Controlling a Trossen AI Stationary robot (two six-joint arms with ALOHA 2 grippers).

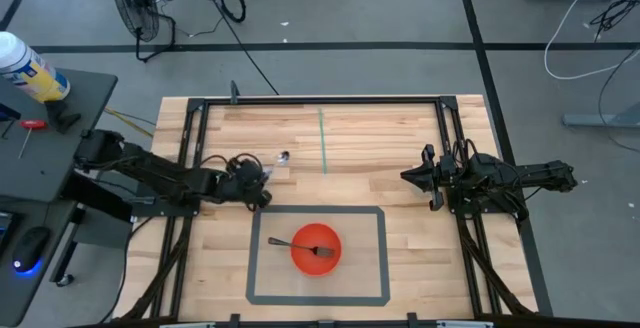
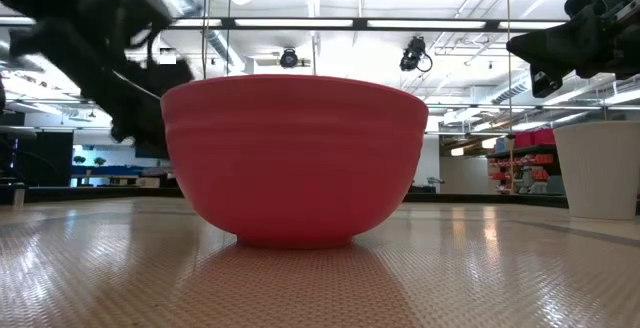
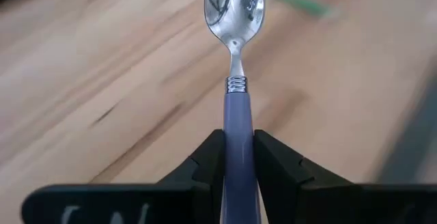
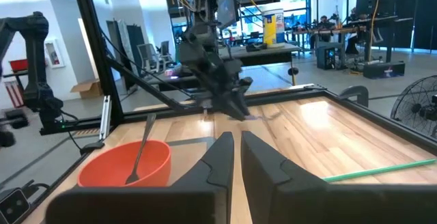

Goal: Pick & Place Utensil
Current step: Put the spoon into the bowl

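Note:
A spoon (image 1: 281,159) with a blue handle and a shiny metal bowl (image 3: 234,5) is in my left gripper (image 1: 262,176), over the left-centre of the table. It points toward the far right. A red bowl (image 1: 316,260) stands nearer the table's near edge, inside a grey tape rectangle. A fork (image 1: 308,246) lies in it, its handle leaning on the rim. My right gripper (image 1: 408,177) waits shut above the table's right side, touching nothing. My left gripper (image 3: 239,142) pinches the spoon's blue handle (image 3: 238,118) between its two fingers (image 3: 208,156), partway along its length. The fingers lie along the handle, and the metal neck and bowl stick out past the fingertips. The spoon sits roughly level and looks clear of the wood.
The red bowl (image 2: 295,158) fills the middle of the low view. A grey tape rectangle (image 1: 383,258) frames it, and a green tape line (image 1: 322,138) runs toward the far edge. Black frame rails (image 1: 190,148) border the table on both sides. Bare wood lies between the arms.

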